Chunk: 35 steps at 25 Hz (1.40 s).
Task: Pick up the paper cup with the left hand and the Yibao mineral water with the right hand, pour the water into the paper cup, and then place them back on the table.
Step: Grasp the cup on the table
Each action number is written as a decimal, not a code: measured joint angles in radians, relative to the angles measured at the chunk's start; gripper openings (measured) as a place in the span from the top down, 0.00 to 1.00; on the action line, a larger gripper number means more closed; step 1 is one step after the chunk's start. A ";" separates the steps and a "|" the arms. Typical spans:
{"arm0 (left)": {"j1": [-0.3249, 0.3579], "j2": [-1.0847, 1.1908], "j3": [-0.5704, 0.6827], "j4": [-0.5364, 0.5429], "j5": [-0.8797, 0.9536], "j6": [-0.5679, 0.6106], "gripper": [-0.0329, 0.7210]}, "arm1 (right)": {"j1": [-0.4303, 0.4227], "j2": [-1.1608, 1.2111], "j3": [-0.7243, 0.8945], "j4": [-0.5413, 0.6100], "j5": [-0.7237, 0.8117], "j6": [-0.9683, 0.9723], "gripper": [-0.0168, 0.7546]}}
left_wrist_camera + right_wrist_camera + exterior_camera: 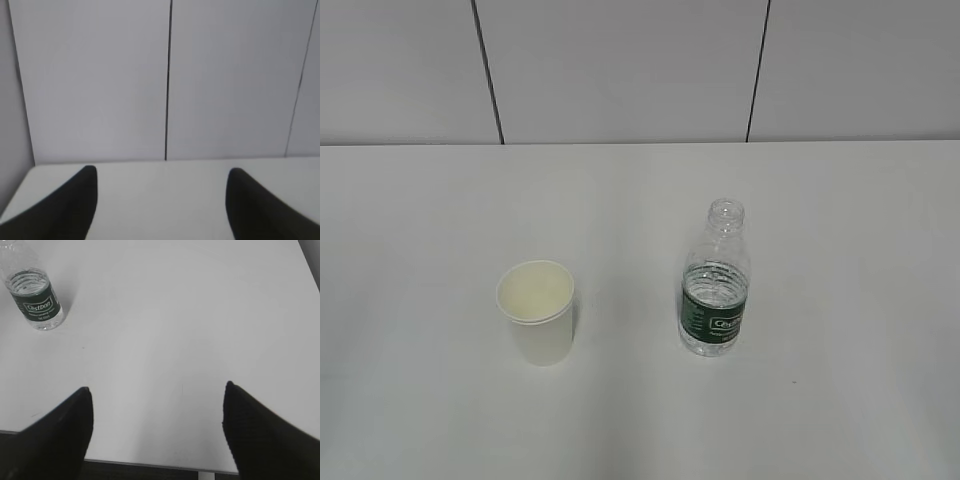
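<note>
The cream-white paper cup (538,321) stands upright on the white table (640,430), left of centre. To its right stands the capless Yibao mineral water (716,283), a clear ribbed bottle with a dark green label; the bottle (34,298) also shows at the top left of the right wrist view. Neither arm appears in the exterior view. My left gripper (160,172) is open over bare tabletop, facing the wall, with no cup in its view. My right gripper (157,389) is open above the table's near edge, well right of and nearer than the bottle. Both hold nothing.
A grey panelled wall (620,70) with dark vertical seams rises behind the table. The table's front edge (150,465) runs under the right fingers, with dark floor below it. The table's left corner (30,172) shows in the left wrist view.
</note>
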 joint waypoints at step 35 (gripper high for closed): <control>0.000 1.386 0.168 0.314 -1.359 -0.160 0.26 | 0.000 0.000 0.000 -0.010 0.000 0.000 0.21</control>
